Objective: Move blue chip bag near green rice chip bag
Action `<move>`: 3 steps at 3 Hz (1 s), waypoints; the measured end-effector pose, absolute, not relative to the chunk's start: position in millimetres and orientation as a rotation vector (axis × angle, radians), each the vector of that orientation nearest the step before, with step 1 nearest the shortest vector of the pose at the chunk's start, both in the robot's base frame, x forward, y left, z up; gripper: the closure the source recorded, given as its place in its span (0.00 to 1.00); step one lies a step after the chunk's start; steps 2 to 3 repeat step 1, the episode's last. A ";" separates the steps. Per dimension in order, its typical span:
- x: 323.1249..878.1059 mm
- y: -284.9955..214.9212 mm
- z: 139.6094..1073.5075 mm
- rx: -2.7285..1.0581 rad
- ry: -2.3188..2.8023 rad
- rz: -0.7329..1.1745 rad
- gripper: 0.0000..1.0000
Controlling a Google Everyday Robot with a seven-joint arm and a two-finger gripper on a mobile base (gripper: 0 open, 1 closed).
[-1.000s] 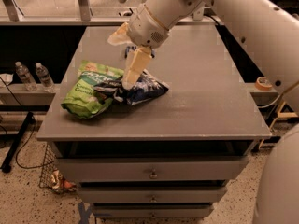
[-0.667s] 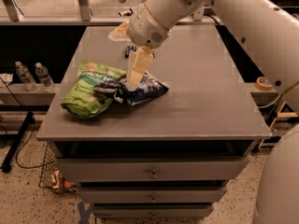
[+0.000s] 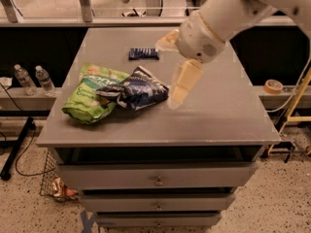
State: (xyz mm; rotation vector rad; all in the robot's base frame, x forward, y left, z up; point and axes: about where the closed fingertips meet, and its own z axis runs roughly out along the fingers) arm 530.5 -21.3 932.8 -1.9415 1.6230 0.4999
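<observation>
The blue chip bag (image 3: 139, 88) lies crinkled on the grey table (image 3: 218, 115), left of centre. Its left end touches and slightly overlaps the lime-green rice chip bag (image 3: 91, 95), which lies at the table's left side. My gripper (image 3: 166, 74) hangs just right of the blue bag, a little above the tabletop. It is open and empty. One cream finger (image 3: 182, 83) points down beside the bag and the other finger (image 3: 166, 40) sits higher, toward the back.
A small flat dark-blue wrapped bar (image 3: 144, 53) lies at the back of the table. Two water bottles (image 3: 34, 79) stand on a low shelf to the left. A tape roll (image 3: 273, 86) sits on the ledge at right. Drawers (image 3: 158, 178) are below the tabletop.
My gripper has moved right, off the spot where the two bags meet, and now hangs clear beside the blue bag. The bags stay together.
</observation>
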 end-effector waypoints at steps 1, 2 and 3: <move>491.4 -111.3 913.7 -1.738 1.858 0.478 0.00; 491.4 -111.3 913.7 -1.738 1.858 0.478 0.00; 491.4 -111.3 913.7 -1.738 1.858 0.478 0.00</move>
